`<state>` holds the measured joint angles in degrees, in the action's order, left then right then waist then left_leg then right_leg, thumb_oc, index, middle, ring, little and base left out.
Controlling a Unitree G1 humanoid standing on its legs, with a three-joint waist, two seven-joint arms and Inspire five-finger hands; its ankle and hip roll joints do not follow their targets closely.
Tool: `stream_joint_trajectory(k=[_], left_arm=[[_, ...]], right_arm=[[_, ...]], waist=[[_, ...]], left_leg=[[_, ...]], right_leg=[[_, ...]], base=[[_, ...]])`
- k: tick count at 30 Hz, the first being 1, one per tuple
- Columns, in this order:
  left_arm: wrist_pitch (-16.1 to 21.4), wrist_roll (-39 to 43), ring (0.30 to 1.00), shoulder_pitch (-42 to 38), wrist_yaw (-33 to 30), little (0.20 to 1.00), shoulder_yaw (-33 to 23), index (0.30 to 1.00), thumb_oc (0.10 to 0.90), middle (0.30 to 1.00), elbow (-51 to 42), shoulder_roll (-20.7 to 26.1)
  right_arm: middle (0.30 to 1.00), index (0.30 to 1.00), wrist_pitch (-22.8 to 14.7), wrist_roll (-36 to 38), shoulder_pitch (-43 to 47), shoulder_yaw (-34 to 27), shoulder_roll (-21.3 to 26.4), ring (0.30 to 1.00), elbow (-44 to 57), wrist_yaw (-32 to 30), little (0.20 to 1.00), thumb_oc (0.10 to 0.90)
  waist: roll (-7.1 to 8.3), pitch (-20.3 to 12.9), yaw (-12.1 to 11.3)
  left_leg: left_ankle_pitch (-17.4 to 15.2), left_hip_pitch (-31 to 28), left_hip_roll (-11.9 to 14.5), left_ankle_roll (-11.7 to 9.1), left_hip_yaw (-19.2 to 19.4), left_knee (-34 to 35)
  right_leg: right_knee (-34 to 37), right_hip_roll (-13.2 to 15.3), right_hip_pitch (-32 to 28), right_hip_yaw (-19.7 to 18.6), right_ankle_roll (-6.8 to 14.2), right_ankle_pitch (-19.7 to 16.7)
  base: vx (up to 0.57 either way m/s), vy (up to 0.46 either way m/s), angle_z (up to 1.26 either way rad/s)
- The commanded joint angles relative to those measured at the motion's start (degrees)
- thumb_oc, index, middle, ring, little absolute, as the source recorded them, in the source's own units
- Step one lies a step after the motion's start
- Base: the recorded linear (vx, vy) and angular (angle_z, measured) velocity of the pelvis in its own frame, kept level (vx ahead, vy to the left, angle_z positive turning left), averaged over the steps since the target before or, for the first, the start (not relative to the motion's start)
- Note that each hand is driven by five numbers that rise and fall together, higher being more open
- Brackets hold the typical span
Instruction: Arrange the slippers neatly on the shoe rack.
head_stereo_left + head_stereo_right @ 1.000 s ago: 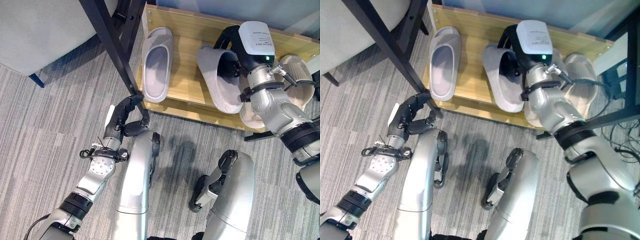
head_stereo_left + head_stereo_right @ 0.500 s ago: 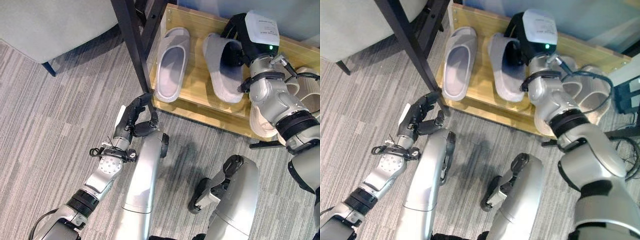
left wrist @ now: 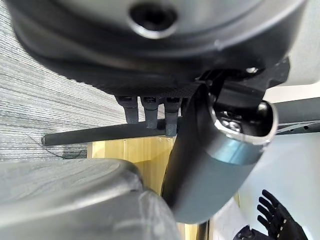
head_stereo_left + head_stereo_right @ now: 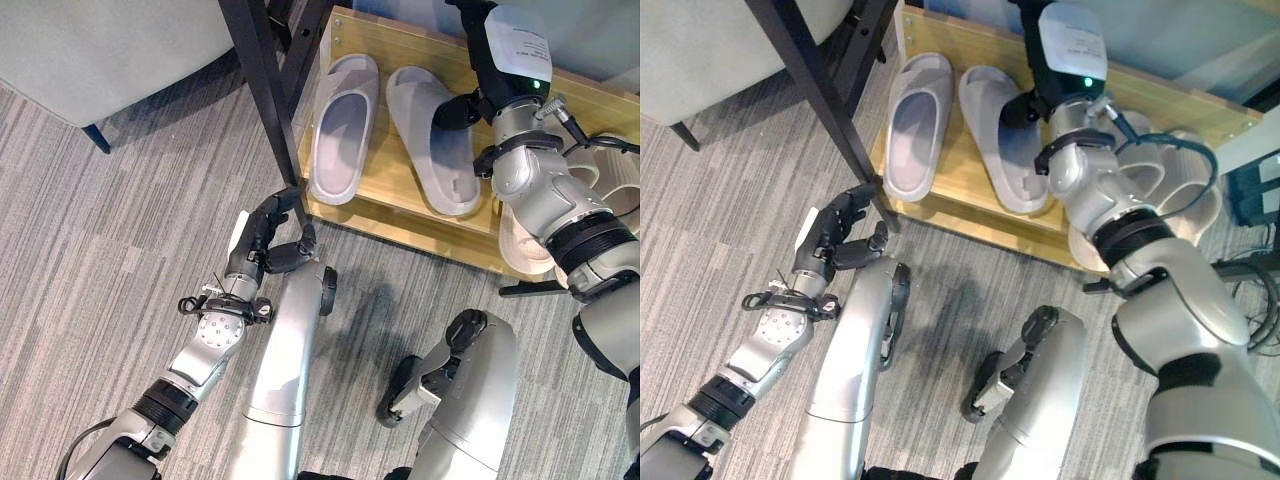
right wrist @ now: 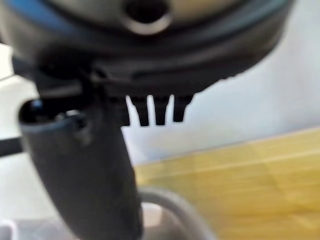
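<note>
Slippers: two grey slippers (image 4: 340,130) (image 4: 432,135) laid side by side on the wooden rack (image 4: 400,200).
Right hand (image 4: 462,105): raised over the right slipper, fingers straight.
Left hand (image 4: 262,235): curled, nothing held, near the rack's left corner.

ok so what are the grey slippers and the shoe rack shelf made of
The two grey slippers look like moulded foam or soft rubber: one-piece, matte, thick rounded edges, no seams. The shoe rack shelf looks like light wood or a wood-look laminate, with visible grain lines and a smooth finish; which one cannot be told.
</note>
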<state>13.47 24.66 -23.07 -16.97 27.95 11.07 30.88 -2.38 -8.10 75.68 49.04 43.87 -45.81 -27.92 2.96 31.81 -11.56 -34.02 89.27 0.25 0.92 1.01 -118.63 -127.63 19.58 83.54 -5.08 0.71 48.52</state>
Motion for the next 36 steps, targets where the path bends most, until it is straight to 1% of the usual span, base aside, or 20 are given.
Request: stream_joint_trajectory(k=[1, 9, 12, 14, 19, 22, 23, 24, 27, 28, 29, 30, 32, 36], left_arm=[[2.0, -1.6, 0.9, 2.5, 0.0, 0.9, 3.9, 0.9, 0.8, 0.9, -4.4, -2.4], [1.6, -2.6, 0.9, 3.8, -0.1, 0.9, 1.8, 0.9, 0.8, 0.9, -4.7, -2.1], [1.4, -3.2, 0.9, 4.6, -0.3, 0.9, 0.8, 0.9, 0.8, 0.9, -5.1, -1.9], [1.4, -3.5, 0.9, 4.8, -0.2, 0.9, 0.4, 0.9, 0.8, 0.9, -5.3, -1.8], [1.3, -4.1, 0.9, 5.5, -0.2, 0.9, -1.0, 0.9, 0.8, 0.9, -5.7, -1.5], [1.1, -4.5, 0.9, 6.2, -0.1, 0.9, -1.9, 0.9, 0.8, 0.9, -5.8, -1.6], [1.0, -4.9, 0.9, 6.5, 0.1, 0.9, -2.4, 0.9, 0.8, 0.9, -6.0, -1.7], [1.0, -4.9, 0.9, 6.5, 0.1, 0.9, -2.4, 0.9, 0.8, 0.9, -6.1, -1.6], [0.9, -5.4, 0.9, 6.6, 0.5, 0.9, -2.9, 0.9, 0.8, 0.9, -6.4, -1.4], [0.9, -5.5, 0.9, 6.6, 0.5, 0.9, -3.0, 0.9, 0.8, 0.9, -6.5, -1.4], [0.7, -5.4, 0.9, 6.6, 0.7, 0.9, -3.5, 0.9, 0.8, 0.9, -6.5, -1.8], [0.7, -5.4, 0.9, 6.6, 0.7, 0.9, -3.5, 0.9, 0.8, 0.9, -6.5, -1.6], [0.6, -5.4, 0.9, 6.5, 0.8, 0.9, -3.6, 0.9, 0.8, 0.9, -6.4, -1.8], [0.2, -5.9, 0.9, 5.6, 0.6, 0.9, -3.5, 0.9, 0.8, 0.9, -5.5, -2.3]], right_arm=[[0.9, 0.9, -2.7, 0.4, 7.0, -1.1, 2.6, 0.9, 6.2, -2.6, 0.9, 0.8], [0.9, 0.9, -2.3, -4.3, 3.0, -0.3, 5.9, 0.9, 10.9, -0.3, 0.9, 0.8], [0.9, 0.9, -2.2, -5.9, -0.1, -1.5, 8.4, 0.9, 13.5, 0.2, 0.9, 0.8], [0.9, 0.9, -2.3, -6.4, -1.1, -2.0, 9.1, 0.9, 14.6, 0.5, 0.9, 0.8], [0.9, 0.9, -2.4, -8.5, -5.9, -5.4, 12.1, 0.9, 19.7, 1.1, 0.9, 0.8], [0.9, 0.9, -2.8, -8.6, -9.4, -8.9, 13.7, 0.9, 23.7, 1.1, 0.9, 0.8], [0.9, 0.9, -3.4, -7.8, -12.4, -12.2, 14.1, 0.9, 27.0, 0.9, 0.9, 0.8], [0.9, 0.9, -3.4, -7.9, -12.9, -12.7, 14.2, 0.9, 27.4, 1.0, 0.9, 0.8], [0.9, 0.9, -4.5, -5.2, -17.9, -18.7, 12.9, 0.9, 31.6, 0.5, 0.9, 0.8], [0.9, 0.9, -4.8, -4.3, -19.8, -20.6, 12.0, 0.9, 33.0, 0.5, 0.9, 0.8], [0.9, 0.9, -5.4, -2.2, -22.2, -23.1, 10.1, 0.9, 34.1, 0.5, 0.9, 0.8], [0.9, 0.9, -5.3, -2.2, -22.6, -23.5, 10.1, 0.9, 34.3, 0.6, 0.9, 0.8], [0.9, 0.9, -5.6, -0.5, -24.9, -25.6, 8.1, 0.9, 35.4, 0.9, 0.9, 0.8], [0.9, 0.9, -6.1, 3.0, -27.0, -26.9, 4.3, 0.9, 35.3, 1.2, 0.9, 0.8]], waist=[[0.75, -2.0, -1.2], [1.05, -2.0, -0.5], [1.26, -2.0, 0.0], [1.27, -2.0, 0.2], [1.58, -2.0, 0.6], [1.77, -2.0, 1.1], [1.87, -2.0, 1.5], [1.96, -2.0, 1.4], [2.15, -2.0, 1.8], [2.21, -2.0, 1.8], [2.25, -2.0, 2.2], [2.34, -2.0, 2.1], [2.44, -2.0, 2.2], [2.56, -2.0, 2.3]], left_leg=[[-5.0, 0.7, 4.4, -4.6, -1.4, -1.0], [-4.6, 0.7, 4.6, -4.8, -1.3, -0.9], [-4.4, 0.7, 4.7, -4.8, -1.3, -0.7], [-4.3, 0.7, 4.8, -4.9, -1.3, -0.6], [-4.2, 0.7, 4.9, -5.1, -1.4, -0.4], [-4.2, 0.7, 4.8, -5.1, -1.5, -0.5], [-4.3, 0.7, 4.7, -5.2, -1.6, -0.6], [-4.3, 0.7, 4.7, -5.2, -1.6, -0.7], [-4.4, 0.7, 4.8, -5.3, -1.6, -0.8], [-4.4, 0.7, 4.8, -5.3, -1.6, -0.9], [-4.4, 0.7, 4.8, -5.2, -1.6, -1.0], [-4.4, 0.7, 4.8, -5.2, -1.7, -1.0], [-4.5, 0.7, 4.6, -5.2, -1.7, -1.1], [-4.5, 0.7, 4.5, -5.2, -1.6, -1.2]], right_leg=[[-2.8, -2.5, 1.4, -0.9, -6.3, -11.0], [-3.1, -2.7, 1.9, -1.1, -6.3, -10.7], [-3.2, -2.8, 2.2, -1.3, -6.3, -10.8], [-3.3, -2.7, 2.3, -1.3, -6.2, -10.8], [-3.4, -2.8, 2.3, -1.3, -6.2, -10.7], [-3.5, -3.0, 2.4, -1.2, -6.1, -10.7], [-3.6, -3.1, 2.4, -1.2, -6.0, -10.7], [-3.6, -3.1, 2.4, -1.2, -6.0, -10.7], [-3.8, -3.3, 2.5, -1.1, -5.8, -10.8], [-3.9, -3.4, 2.4, -1.0, -5.7, -10.9], [-4.0, -3.5, 2.4, -0.9, -5.7, -10.9], [-4.0, -3.5, 2.3, -0.8, -5.7, -10.9], [-4.0, -3.5, 2.3, -0.7, -5.5, -11.1], [-3.9, -3.7, 2.2, -0.5, -5.4, -11.3]], base=[[0.0, 0.0, 0.0], [0.0, -0.001, -0.01], [-0.01, -0.007, 0.0], [0.0, 0.0, 0.0], [0.0, 0.0, 0.0], [0.0, -0.006, -0.01], [0.0, -0.015, -0.03], [0.0, 0.0, 0.0], [0.0, 0.001, -0.04], [0.01, -0.008, -0.06], [0.01, -0.006, -0.06], [0.01, -0.003, -0.06], [0.0, -0.004, -0.05], [0.0, 0.0, 0.0]])
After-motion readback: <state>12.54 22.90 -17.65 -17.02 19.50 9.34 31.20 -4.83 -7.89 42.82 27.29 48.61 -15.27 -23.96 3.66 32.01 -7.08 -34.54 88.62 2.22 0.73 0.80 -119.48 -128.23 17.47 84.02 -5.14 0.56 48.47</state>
